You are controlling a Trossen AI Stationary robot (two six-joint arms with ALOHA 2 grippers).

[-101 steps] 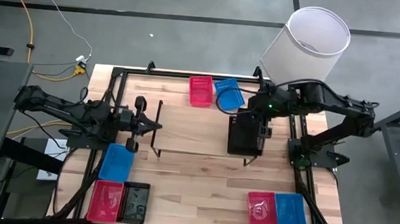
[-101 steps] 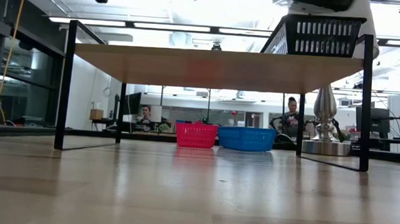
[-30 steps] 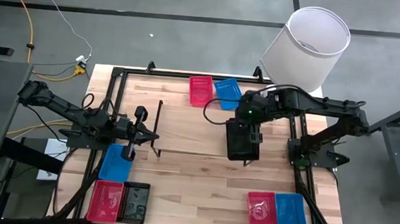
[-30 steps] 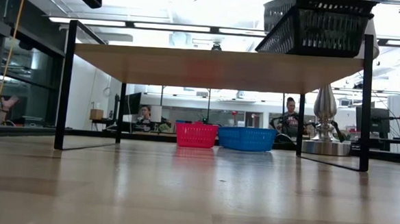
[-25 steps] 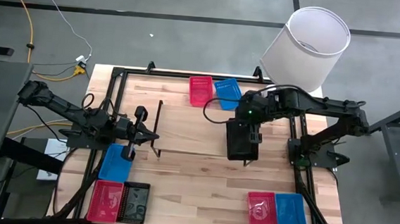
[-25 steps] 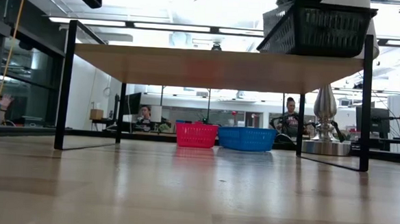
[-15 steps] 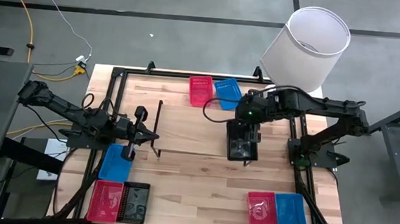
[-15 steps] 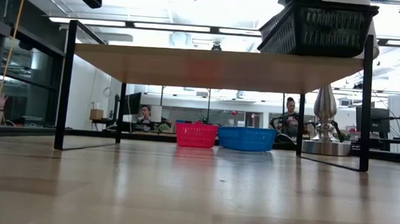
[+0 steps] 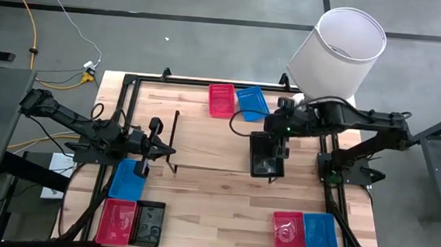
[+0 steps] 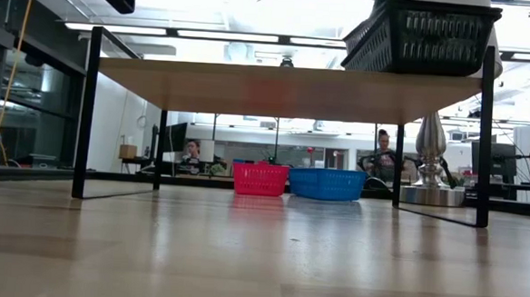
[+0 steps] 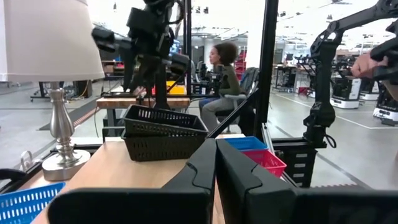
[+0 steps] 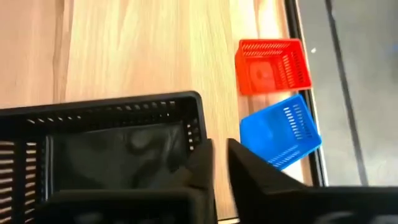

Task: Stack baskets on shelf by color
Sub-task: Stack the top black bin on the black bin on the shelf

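No writing or brand marks are legible on any object.

My right claw (image 12: 221, 163) hangs over the far edge of the black basket stack (image 9: 267, 155), its fingers (image 12: 202, 168) nearly together with a narrow gap, gripping nothing. The right arm reaches in from the lamp (image 9: 337, 50) side, wrist bent down over the shelf (image 9: 211, 142).

My left claw (image 11: 216, 163) is clenched and empty, its arm stretched level toward the shelf's left end.

The black stack sits on the shelf's right end, upper basket slightly tilted. On the surface (image 9: 215, 193): a red basket (image 9: 220, 100) beside a blue basket (image 9: 251, 103) at the far edge; another red (image 9: 287, 234) and blue (image 9: 320, 236) pair at the near right; a blue (image 9: 129, 179), a red (image 9: 115, 222) and a black basket (image 9: 149, 224) at the near left.
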